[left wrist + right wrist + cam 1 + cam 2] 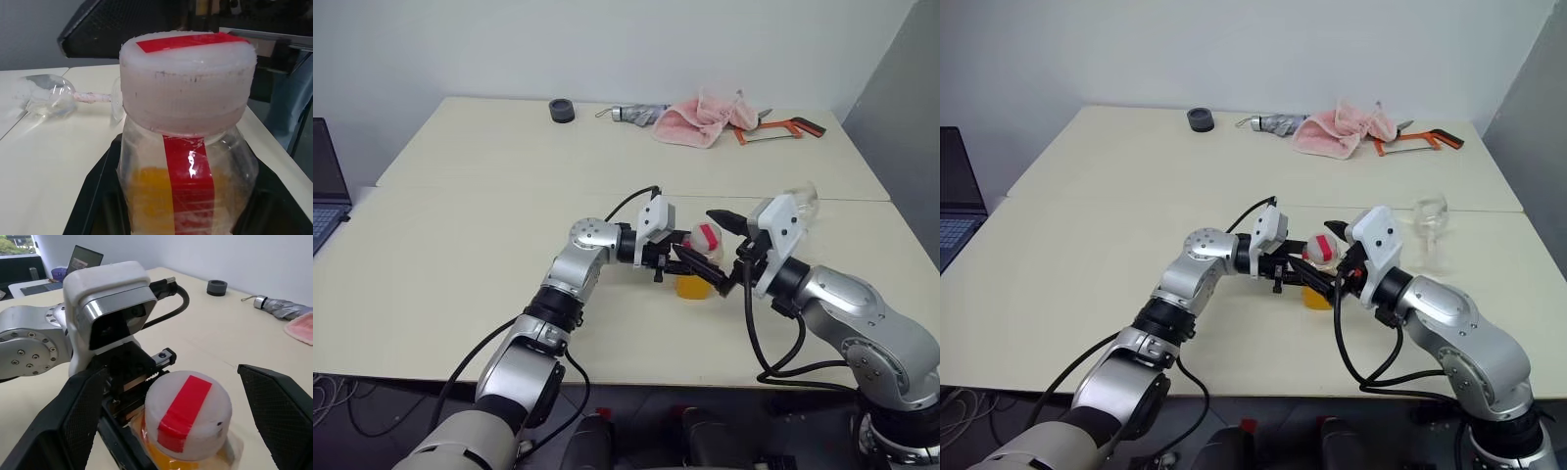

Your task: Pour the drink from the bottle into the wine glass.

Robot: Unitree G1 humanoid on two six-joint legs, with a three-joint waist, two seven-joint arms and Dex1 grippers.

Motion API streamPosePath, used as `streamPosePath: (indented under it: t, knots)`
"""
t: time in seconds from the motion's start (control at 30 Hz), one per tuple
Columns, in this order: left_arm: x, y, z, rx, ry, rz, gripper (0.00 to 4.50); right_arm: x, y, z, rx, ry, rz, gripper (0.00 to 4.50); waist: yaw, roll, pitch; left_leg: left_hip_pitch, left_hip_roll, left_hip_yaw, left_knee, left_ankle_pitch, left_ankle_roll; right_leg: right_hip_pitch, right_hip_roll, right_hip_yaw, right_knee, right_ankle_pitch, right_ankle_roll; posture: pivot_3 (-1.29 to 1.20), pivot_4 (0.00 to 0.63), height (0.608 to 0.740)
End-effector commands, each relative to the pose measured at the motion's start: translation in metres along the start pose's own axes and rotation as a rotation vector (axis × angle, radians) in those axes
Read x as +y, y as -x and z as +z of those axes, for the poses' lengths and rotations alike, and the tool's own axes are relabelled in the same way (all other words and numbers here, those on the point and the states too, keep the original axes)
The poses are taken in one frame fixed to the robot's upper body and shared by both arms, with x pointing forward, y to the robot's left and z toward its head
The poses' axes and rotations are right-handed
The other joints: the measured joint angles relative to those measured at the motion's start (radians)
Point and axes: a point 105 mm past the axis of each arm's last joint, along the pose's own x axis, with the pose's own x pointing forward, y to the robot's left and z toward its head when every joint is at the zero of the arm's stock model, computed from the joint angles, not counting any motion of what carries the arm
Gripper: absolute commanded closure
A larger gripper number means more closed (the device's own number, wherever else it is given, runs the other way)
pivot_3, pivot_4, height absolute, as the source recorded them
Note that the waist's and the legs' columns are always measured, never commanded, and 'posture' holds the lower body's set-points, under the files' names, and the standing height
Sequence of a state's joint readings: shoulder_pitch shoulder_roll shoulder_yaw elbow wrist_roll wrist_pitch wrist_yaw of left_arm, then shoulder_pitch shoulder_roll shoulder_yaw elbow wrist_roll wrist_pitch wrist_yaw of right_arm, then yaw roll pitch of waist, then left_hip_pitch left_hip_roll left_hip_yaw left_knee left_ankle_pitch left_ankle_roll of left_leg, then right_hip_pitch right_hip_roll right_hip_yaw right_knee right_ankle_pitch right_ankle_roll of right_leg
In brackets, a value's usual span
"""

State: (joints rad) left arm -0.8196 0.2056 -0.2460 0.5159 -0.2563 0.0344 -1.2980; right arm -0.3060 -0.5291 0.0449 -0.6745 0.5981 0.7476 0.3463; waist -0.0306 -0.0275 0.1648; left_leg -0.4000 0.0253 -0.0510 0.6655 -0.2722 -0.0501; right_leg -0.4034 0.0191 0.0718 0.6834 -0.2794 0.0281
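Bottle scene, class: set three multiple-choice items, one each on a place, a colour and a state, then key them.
1. Where is the wine glass?
A. on the table, to the right of the bottle
B. in the right gripper
C. beside the laptop

2. What colour is the drink?
A. green
B. orange
C. blue

3. How is the bottle's cap?
A. off, lying on the table
B. on the bottle
C. inside the glass

Key: 1 A, the glass stands apart beyond the right arm. 2 B, orange shows through the clear sides. 3 B, the cap sits on the neck, the left gripper holding the bottle below it.
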Motion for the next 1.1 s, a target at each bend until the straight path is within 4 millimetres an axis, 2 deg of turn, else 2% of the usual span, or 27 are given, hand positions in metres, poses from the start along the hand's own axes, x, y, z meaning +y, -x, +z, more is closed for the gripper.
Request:
streamPosePath:
  t: [0.03,0.3,0.5,0.6,0.7,0.77,0.87,1.0,1.03,1.1]
  knots:
    - [0.003,0.004,0.013,-0.029,-0.044,0.011,2.57,-0.002,0.000,0.010,-0.052,0.028,-0.013,0.00,0.000,0.000,0.000,0.000,0.000,0.000,0.000,0.000,0.000,0.000,0.000,0.000,0.000,0.000,0.000,0.00,0.150,0.740]
    - [0.004,0.008,0.013,-0.023,-0.037,0.016,2.58,0.000,0.001,0.005,-0.045,0.022,0.006,2.63,-0.001,0.000,0.000,0.000,0.000,0.000,0.000,0.000,0.000,0.000,0.000,0.000,0.000,0.000,0.000,0.00,0.150,0.740]
    - [0.006,0.011,0.019,-0.040,-0.027,0.025,2.58,0.010,-0.002,0.002,-0.033,0.048,0.124,2.62,-0.001,0.000,0.000,0.000,0.000,0.000,0.000,0.000,0.000,0.000,0.000,0.000,0.000,0.000,0.000,0.00,0.150,0.740]
    - [0.004,0.013,0.021,-0.023,-0.045,-0.013,2.58,0.016,0.004,0.003,0.040,0.098,0.409,2.62,-0.002,0.002,0.002,0.000,0.000,0.000,0.000,0.000,0.000,0.000,0.000,0.000,0.000,0.000,0.000,0.00,0.150,0.740]
    - [0.003,0.013,0.022,-0.013,-0.060,-0.029,2.58,0.009,0.007,0.006,0.104,0.139,0.538,2.62,-0.001,0.004,0.002,0.000,0.000,0.000,0.000,0.000,0.000,0.000,0.000,-0.001,0.000,0.000,0.000,0.00,0.150,0.740]
    - [0.004,0.013,0.024,-0.012,-0.068,-0.030,2.58,0.004,0.004,0.011,0.116,0.142,0.561,2.62,-0.001,0.004,0.002,0.000,0.000,0.000,0.000,0.000,0.000,0.000,0.000,-0.001,-0.001,0.000,0.000,0.00,0.150,0.740]
    - [0.008,0.013,0.025,-0.022,-0.069,-0.001,2.58,0.010,0.010,0.011,0.119,0.081,0.588,2.62,0.000,0.004,0.002,0.000,0.000,-0.001,-0.001,0.000,0.001,0.000,0.000,-0.001,0.000,0.000,-0.001,0.00,0.150,0.740]
    - [0.014,0.014,0.025,-0.032,-0.051,0.057,2.58,-0.002,0.011,0.015,0.040,0.075,0.397,2.62,0.001,0.004,0.002,-0.001,0.000,0.000,-0.001,0.000,0.001,-0.001,-0.001,0.000,-0.001,0.000,-0.001,0.00,0.150,0.740]
    - [0.016,0.015,0.025,-0.035,-0.041,0.073,2.58,-0.001,0.015,0.019,0.014,0.088,0.347,1.89,0.003,0.004,0.002,-0.001,-0.001,0.000,-0.001,0.000,0.001,-0.001,-0.002,-0.001,-0.001,0.000,-0.001,0.00,0.150,0.740]
    - [0.019,0.015,0.024,-0.034,-0.034,0.099,2.58,0.004,0.020,0.025,-0.038,0.088,0.232,1.26,0.004,0.004,0.002,-0.002,0.000,-0.001,0.000,0.000,0.001,-0.001,-0.002,-0.001,-0.001,0.000,-0.001,0.00,0.150,0.740]
